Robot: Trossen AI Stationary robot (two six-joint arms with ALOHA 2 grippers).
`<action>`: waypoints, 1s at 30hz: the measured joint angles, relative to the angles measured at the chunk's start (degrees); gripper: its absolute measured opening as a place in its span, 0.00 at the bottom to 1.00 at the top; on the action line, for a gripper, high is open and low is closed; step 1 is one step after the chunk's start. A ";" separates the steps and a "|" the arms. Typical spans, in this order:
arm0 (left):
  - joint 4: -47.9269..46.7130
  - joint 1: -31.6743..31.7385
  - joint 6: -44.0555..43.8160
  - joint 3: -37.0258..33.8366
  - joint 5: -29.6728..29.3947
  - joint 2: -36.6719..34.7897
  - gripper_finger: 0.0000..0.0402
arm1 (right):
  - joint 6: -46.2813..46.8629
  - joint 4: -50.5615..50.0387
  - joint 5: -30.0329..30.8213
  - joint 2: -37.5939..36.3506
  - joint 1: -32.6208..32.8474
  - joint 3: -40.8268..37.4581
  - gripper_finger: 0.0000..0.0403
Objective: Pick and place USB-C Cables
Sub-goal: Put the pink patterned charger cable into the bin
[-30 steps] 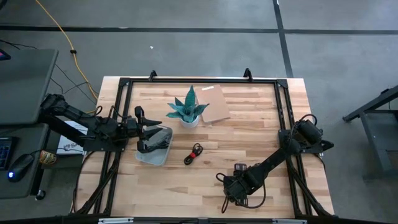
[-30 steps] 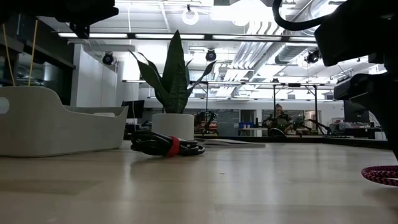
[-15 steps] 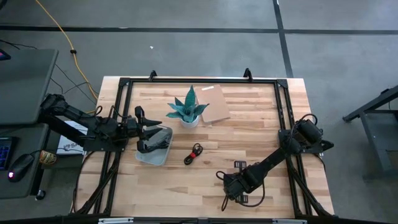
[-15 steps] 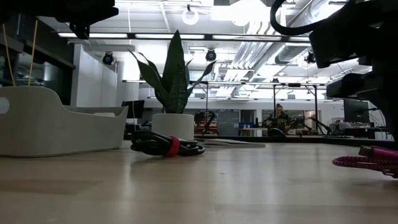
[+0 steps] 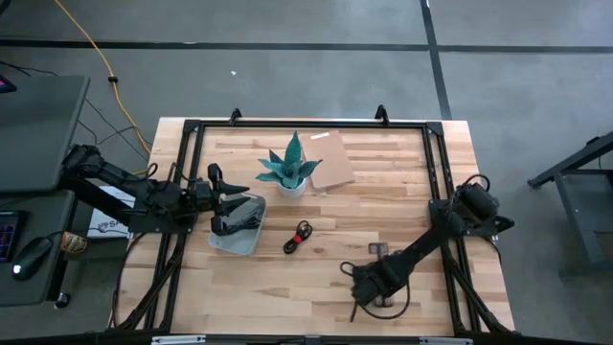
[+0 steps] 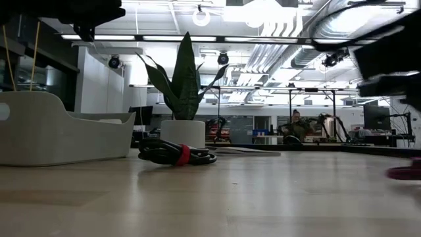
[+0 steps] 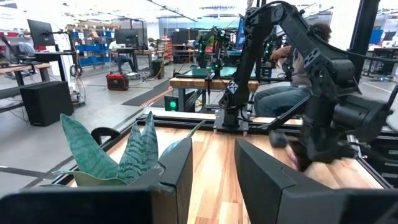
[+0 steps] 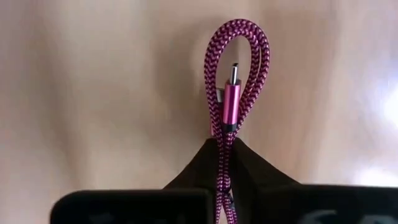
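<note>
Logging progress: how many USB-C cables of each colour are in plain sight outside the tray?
Magenta cable: 1, pinched in the right end effector
Black cable with red tie: 1, lying on the table
Total: 2

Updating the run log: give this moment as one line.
right gripper: shut on magenta cable | left gripper: open over tray | black-red cable: on table

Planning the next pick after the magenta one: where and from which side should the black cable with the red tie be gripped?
Grip the black cable with the red tie across its red band, coming straight down from above. It lies flat on the table as a low loose coil, apart from the tray and the plant pot; the band is where all strands gather, so probably none slips out.
</note>
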 joint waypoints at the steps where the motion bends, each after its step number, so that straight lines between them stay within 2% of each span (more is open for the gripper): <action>1: -0.14 0.00 0.00 0.00 0.00 0.00 0.25 | 0.14 -1.60 0.86 -0.60 0.34 -0.21 0.01; 6: -1.02 0.01 -0.02 0.02 0.00 0.04 0.25 | 6.06 -7.66 7.70 -6.21 3.15 -2.16 0.01; 10: -1.12 0.01 -0.02 0.02 0.00 0.13 0.25 | 13.83 -4.40 11.87 -14.00 6.29 -8.23 0.01; 14: -1.10 0.00 -0.02 0.02 0.00 0.13 0.25 | 20.89 4.04 16.01 -23.06 8.91 -17.64 0.01; 17: -1.08 0.01 -0.02 0.02 0.00 0.13 0.25 | 21.58 16.53 19.64 -29.35 9.33 -25.70 0.00; 20: -1.08 0.00 -0.11 0.02 0.00 0.13 0.25 | 15.33 34.47 24.01 -33.91 7.81 -33.25 0.00; 24: -1.06 0.01 -0.20 0.02 0.00 0.13 0.25 | -1.26 61.11 26.94 -35.13 3.07 -41.33 0.00; 27: -1.04 0.02 -0.14 0.02 0.00 0.13 0.25 | -15.47 80.37 25.83 -33.50 -1.88 -44.33 0.00; 30: -1.01 0.02 -0.37 0.02 0.00 0.13 0.25 | -27.15 93.11 20.80 -30.61 -7.13 -44.41 0.00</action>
